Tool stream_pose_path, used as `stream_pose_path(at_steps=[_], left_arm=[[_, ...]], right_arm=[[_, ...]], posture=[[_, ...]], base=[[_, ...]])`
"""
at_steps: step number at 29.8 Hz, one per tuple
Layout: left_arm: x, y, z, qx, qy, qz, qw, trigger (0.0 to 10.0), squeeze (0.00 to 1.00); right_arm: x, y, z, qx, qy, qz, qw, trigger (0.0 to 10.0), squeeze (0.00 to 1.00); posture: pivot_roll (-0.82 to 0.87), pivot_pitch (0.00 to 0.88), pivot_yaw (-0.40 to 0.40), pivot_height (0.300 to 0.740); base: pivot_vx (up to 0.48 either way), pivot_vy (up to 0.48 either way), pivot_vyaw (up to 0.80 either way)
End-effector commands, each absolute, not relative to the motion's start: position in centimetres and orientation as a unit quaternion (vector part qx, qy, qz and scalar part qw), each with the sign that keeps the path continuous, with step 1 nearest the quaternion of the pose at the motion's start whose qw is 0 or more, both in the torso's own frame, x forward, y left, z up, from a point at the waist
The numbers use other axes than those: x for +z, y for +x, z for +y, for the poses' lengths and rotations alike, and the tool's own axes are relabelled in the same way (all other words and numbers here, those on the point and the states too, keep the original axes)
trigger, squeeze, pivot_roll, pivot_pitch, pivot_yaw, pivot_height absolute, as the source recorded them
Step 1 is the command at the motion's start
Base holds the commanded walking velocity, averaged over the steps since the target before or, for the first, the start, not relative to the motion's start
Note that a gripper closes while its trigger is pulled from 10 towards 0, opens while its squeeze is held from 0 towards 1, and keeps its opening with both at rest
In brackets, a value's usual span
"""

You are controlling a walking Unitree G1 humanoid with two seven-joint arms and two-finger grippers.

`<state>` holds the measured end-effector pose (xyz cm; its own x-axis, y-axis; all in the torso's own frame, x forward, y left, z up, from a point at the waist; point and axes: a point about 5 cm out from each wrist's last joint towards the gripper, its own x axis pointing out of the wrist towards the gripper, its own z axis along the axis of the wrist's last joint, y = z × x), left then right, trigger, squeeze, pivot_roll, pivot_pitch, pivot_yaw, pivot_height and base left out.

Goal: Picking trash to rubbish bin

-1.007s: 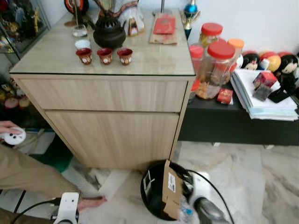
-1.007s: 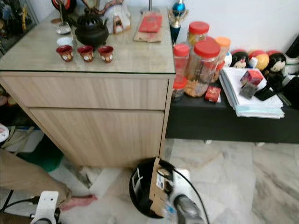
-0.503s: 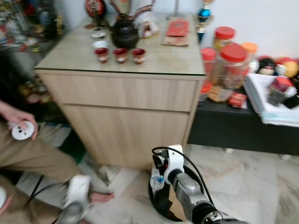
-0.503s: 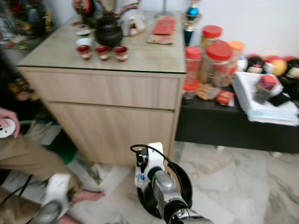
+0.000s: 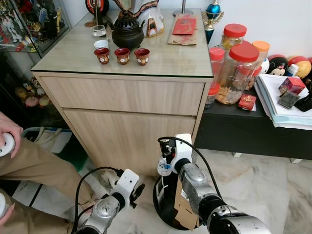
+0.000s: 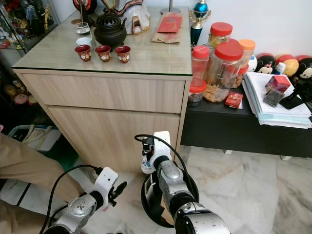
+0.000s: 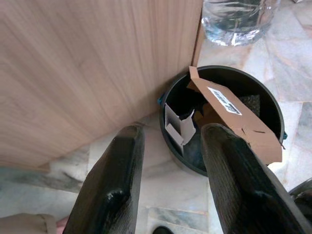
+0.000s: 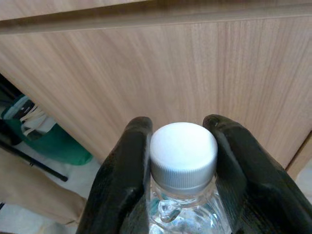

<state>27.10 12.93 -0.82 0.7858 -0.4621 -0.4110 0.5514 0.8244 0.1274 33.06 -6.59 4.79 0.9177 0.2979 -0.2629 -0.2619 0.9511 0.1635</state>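
My right gripper (image 5: 164, 158) is shut on the neck of a clear plastic bottle (image 5: 164, 168) with a white cap (image 8: 184, 147). It holds the bottle upright above the far-left rim of a round black bin (image 7: 176, 150) on the floor beside the cabinet. A brown cardboard piece (image 7: 235, 116) and a small white card stick out of the bin. My left gripper (image 5: 136, 189) hangs low, just left of the bin, open with nothing between its fingers (image 7: 116, 175).
The wooden cabinet (image 5: 131, 100) stands right behind the bin, with a tea set on top. A low black shelf (image 5: 243, 131) with jars and papers lies to the right. A person's trousered leg (image 5: 39, 168) and hand with a white controller (image 5: 4, 142) are at the left.
The camera has shifted. My left arm has risen and reached toward the bin. The right gripper still holds the bottle over the bin, slightly higher than before.
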Motion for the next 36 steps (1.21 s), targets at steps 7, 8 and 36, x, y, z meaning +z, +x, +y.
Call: stream_pose_path(at_steps=[7,8,36], left_arm=[[-1.1,26.5,13.0,-0.293,0.106,0.195,0.930,10.0,0.00],[-1.1,26.5,13.0,-0.294,0.105,0.195,0.930,10.0,0.00],[-1.0,26.4,12.9,-0.293,0.093,0.195,0.931,10.0,0.00]], right_arm=[[6.2,33.8,-5.3,0.130,0.040,0.125,0.983,10.0,0.00],[6.0,33.8,-5.8,0.121,0.039,0.129,0.984,10.0,0.00],[3.5,32.6,-8.8,0.083,0.018,0.168,0.982,10.0,0.00]], posture=[[0.21,0.094,0.049,0.740],[0.21,0.100,0.049,0.740],[0.21,0.148,0.039,0.740]], base=[[0.000,0.000,0.00],[0.000,0.000,0.00],[0.000,0.000,0.00]])
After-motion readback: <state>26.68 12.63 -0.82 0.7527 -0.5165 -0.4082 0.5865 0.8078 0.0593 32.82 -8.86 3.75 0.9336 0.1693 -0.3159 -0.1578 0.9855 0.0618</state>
